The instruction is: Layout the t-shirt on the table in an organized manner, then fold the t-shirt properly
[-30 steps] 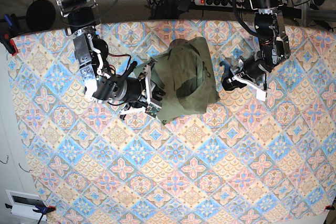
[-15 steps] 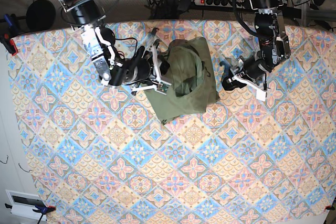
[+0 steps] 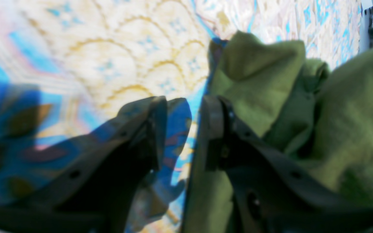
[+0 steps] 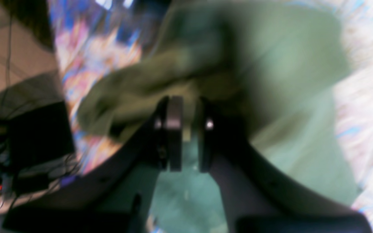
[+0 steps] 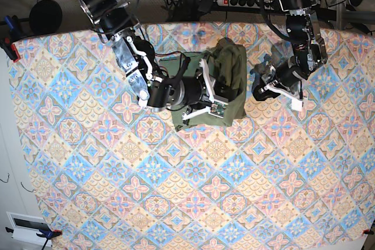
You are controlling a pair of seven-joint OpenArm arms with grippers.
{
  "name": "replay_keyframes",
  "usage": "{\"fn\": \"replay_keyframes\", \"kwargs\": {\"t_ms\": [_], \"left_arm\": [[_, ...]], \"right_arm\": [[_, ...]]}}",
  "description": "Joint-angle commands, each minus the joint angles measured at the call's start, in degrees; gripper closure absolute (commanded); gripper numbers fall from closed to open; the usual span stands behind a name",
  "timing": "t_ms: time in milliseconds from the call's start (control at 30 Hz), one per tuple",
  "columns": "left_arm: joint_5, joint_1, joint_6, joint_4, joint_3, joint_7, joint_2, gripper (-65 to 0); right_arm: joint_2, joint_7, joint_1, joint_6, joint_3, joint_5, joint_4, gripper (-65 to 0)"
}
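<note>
2 arms are over the table (image 5: pixel 88 162) — going left to right in your base view, you meet the right arm first. It reaches in from the upper left and lies across the cloth, with the right gripper (image 5: pixel 212 95) over the middle of the t-shirt (image 5: pixel 233 68). In your right wrist view, which is badly blurred, its jaws stand close together with a thin fold of olive fabric (image 4: pixel 206 64) pinched between them, so it has hold of the shirt.

Next comes the shirt itself: plain olive green, bunched into a crumpled heap near the table's far edge, a little right of centre. It is not spread flat — folds pile on each other and no sleeve or collar can be made out. Its lower edge lies on the patterned cloth just below the gripper.

Further right you see the left gripper (image 5: pixel 262 89), just beside the heap's right edge. In your left wrist view (image 3: pixel 181 132) its jaws are partly apart with only patterned cloth showing in the gap; the green fabric (image 3: pixel 264 84) lies against the outer side of 1 finger (image 3: pixel 212 126), and nothing is gripped.
</note>
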Motion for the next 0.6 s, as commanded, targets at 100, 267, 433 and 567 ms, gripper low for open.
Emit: {"fn": "replay_keyframes", "kwargs": {"t_ms": [100, 267, 433, 567], "left_arm": [[-3.94, 0.0, 0.43, 0.62, -4.19, 2.47, -2.11, -16.8], [-7.72, 0.09, 0.43, 0.62, -4.63, 3.88, -4.57, -16.8], [-8.87, 0.09, 0.43, 0.88, -4.45, 3.97, -5.37, -16.8], [-8.96, 2.28, 0.43, 9.24, -1.11, 5.73, -5.37, -16.8]], "right_arm": [[-4.13, 1.29, 3.24, 0.14, -0.12, 1.04, -3.48, -7.9], [-5.19, 1.29, 4.91, 0.14, -0.12, 1.04, -6.12, -7.9], [-4.66, 0.94, 4.73, 0.14, 0.58, 1.04, -1.55, -7.9], [-0.18, 0.85, -0.37, 0.14, 2.96, 0.86, 2.59, -7.8]]}}
